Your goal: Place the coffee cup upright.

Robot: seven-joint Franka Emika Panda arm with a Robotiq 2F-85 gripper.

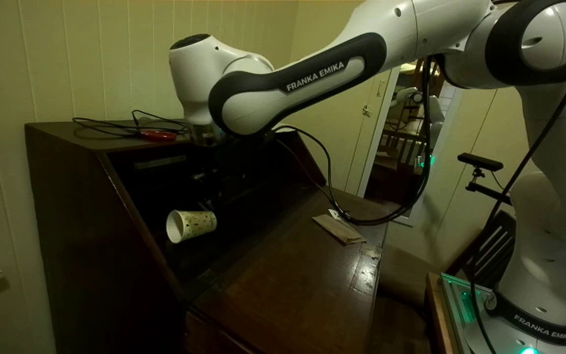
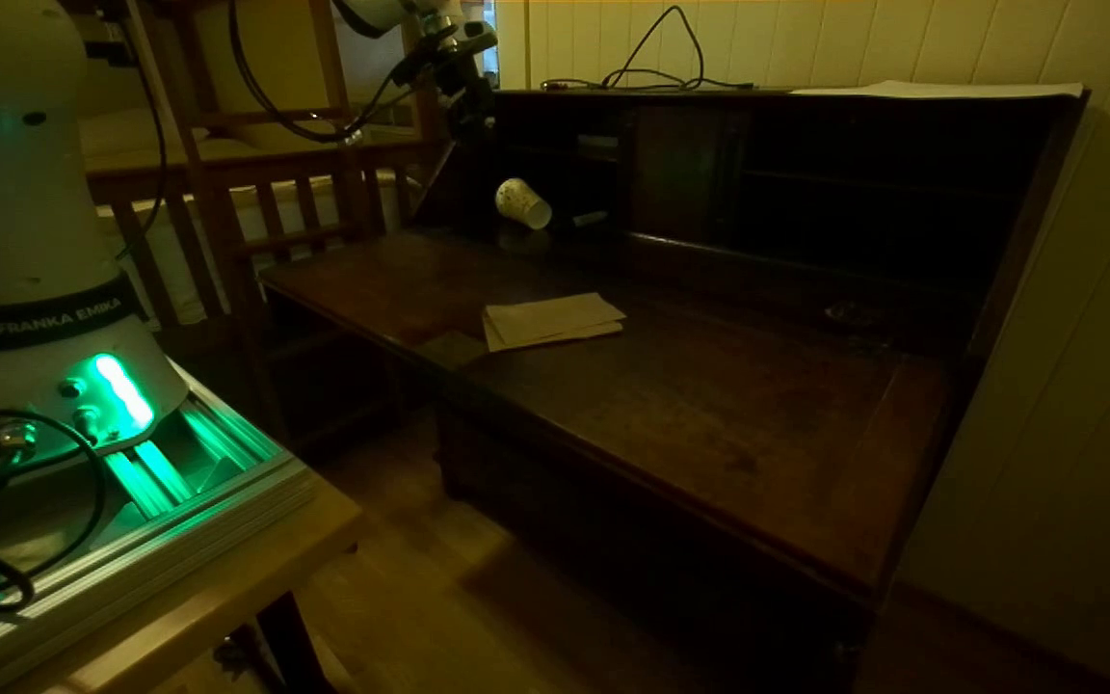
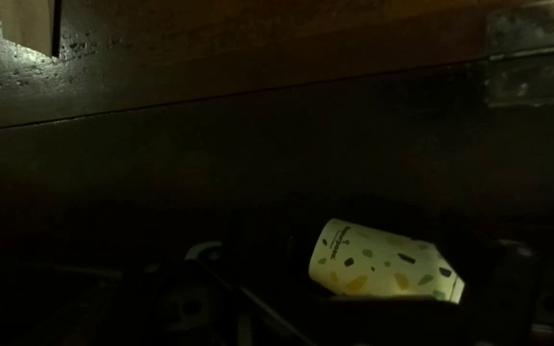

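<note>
White-shelled Franka Emika arm (image 1: 322,78): nearest item, facing a slant-front desk (image 1: 86,221); presumably stationed so that it can reach over the lowered front to the far recess (image 2: 863,212). Sides are given as seen from its base.

Brown wooden tabletop (image 2: 767,405): the desk's lowered front; a metal hinge (image 3: 524,53) on its seam shows in the wrist view.

Folded tan paper (image 2: 555,323): flat on the tabletop; no evident part in the task, and probably no hindrance where it lies.

Jaws: black, pointing down at the left end of the recess, just above the paper coffee cup (image 1: 194,224) in an exterior view. Spread cannot be told in the dark, nor whether they have hold of anything; their outline hides part of the cup in the wrist view. A downward approach likely suits the spot, the desk's side leaving little room at left.

Paper coffee cup: white with yellow, green and dark flecks; far left, at the recess. On its side, mouth sideways instead of up, so the upright pose is not yet reached. Whether it rests or hangs a little is unclear. A quarter turn seems called for; its taper would probably make it roll in a curve if nudged.

Black cable (image 1: 116,127) and red object (image 1: 157,135), kind unclear: farthest, on top of the desk; apparently just kept there.
</note>
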